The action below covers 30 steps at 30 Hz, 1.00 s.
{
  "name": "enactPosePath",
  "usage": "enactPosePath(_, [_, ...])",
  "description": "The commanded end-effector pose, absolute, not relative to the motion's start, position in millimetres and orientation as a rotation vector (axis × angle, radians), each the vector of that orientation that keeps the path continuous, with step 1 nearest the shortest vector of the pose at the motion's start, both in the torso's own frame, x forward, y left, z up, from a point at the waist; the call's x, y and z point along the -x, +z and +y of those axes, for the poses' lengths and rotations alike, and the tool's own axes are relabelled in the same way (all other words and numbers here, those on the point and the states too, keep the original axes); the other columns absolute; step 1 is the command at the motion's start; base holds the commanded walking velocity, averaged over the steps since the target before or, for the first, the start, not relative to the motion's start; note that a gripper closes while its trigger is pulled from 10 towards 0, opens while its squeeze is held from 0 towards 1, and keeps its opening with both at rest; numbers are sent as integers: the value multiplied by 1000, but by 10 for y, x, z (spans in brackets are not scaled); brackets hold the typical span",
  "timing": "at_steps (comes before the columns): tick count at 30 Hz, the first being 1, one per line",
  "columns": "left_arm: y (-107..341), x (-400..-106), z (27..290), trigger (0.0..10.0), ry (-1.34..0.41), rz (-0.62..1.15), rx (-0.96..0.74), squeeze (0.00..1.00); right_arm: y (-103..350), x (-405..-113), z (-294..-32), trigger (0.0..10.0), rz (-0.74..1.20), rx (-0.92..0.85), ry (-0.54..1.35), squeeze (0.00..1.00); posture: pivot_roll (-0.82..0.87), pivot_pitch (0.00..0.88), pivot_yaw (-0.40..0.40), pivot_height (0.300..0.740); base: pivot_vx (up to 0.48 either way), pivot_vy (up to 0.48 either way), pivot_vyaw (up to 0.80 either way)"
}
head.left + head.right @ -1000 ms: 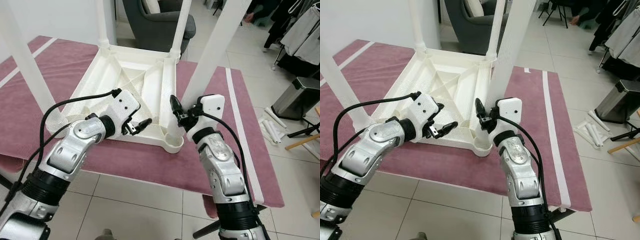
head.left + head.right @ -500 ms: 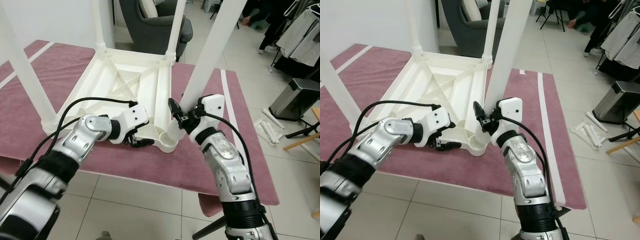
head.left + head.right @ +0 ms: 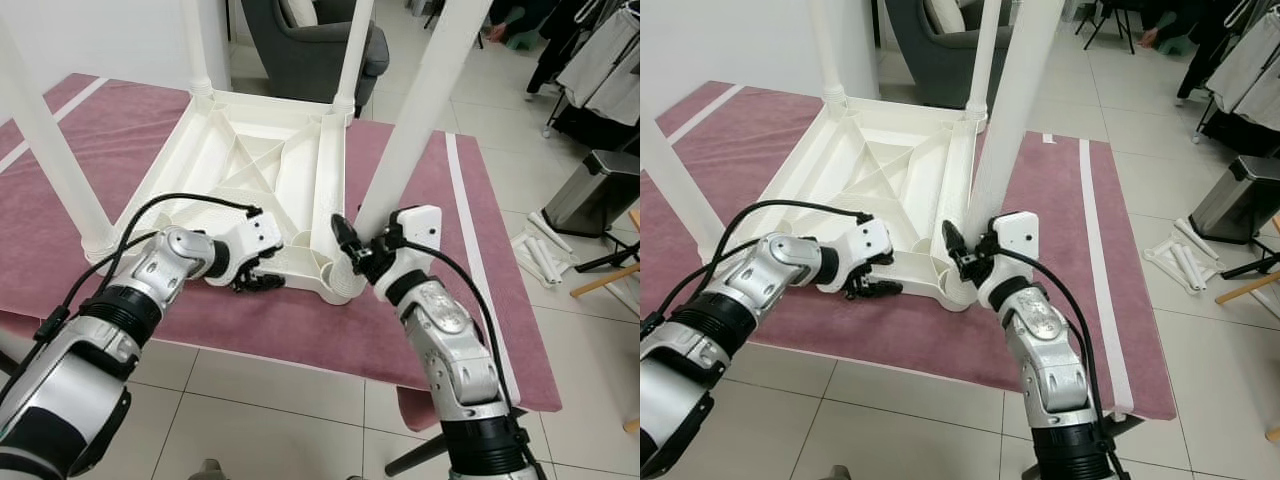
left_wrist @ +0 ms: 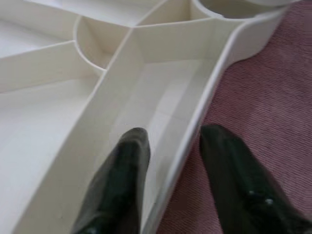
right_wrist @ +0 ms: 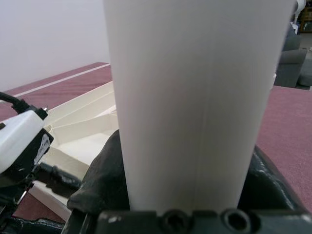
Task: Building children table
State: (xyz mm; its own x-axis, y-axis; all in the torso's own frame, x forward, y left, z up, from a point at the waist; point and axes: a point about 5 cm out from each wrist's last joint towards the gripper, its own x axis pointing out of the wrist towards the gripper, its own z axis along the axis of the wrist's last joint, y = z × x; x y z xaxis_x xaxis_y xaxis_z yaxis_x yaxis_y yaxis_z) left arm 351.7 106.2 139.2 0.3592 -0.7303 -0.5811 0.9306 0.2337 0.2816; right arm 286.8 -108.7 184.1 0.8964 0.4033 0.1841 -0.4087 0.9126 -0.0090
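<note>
A white children's table [image 3: 250, 165] lies upside down on a maroon mat [image 3: 80, 130], its legs pointing up. My right gripper [image 3: 350, 255] is shut around the near-right leg [image 3: 415, 125] just above its socket at the table's corner. In the right wrist view the leg [image 5: 200, 97] sits between both black fingers [image 5: 105, 180]. My left gripper [image 3: 262, 283] is low at the table's near rim. The left wrist view has one finger [image 4: 122, 180] inside the rim [image 4: 214, 83] and the other on the mat side, open with a small gap.
A grey armchair [image 3: 300, 40] stands behind the mat. On the tiled floor to the right are a metal bin [image 3: 598, 190], loose white tubes [image 3: 540, 255] and a wooden frame [image 3: 605, 285]. Clothes hang at the far right. The mat's front edge is near my arms.
My left gripper has dropped from above the table's underside to straddle its near rim. My right gripper slid lower on the leg, toward the socket. The camera shifted slightly.
</note>
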Motion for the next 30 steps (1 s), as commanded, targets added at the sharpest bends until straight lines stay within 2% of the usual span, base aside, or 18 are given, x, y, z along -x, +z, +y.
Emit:
enactPosePath(1, [1364,-3520,1035,0,-1211,370,-697,0,1859,-2888,-1067,10000,-202,-33,429,0,94,51,-21,740,0,0,0])
enactPosePath(8, [1276,-3511,1050,0,-1238,375,-787,0,1889,-2925,-1037,10000,-208,-36,434,0,95,53,-25,740,0,0,0])
enactPosePath(16, [1295,-3490,1054,0,-1286,348,-812,0,1898,-2932,-1061,10000,-211,-36,420,0,90,51,-24,740,0,0,0])
enactPosePath(17, [1301,-3495,1061,7294,-1287,340,-821,0,1893,-2940,-1078,10000,-212,-33,406,0,92,51,-24,740,0,0,0])
enactPosePath(18, [1310,-3495,1060,10000,-1294,330,-821,0,1888,-2953,-1106,10000,-219,-14,379,0,94,52,-24,740,0,0,0])
enactPosePath(30, [1297,-3458,987,10000,-1342,291,-778,0,1849,-3054,-1158,10000,-248,29,284,0,89,57,-17,740,0,0,0])
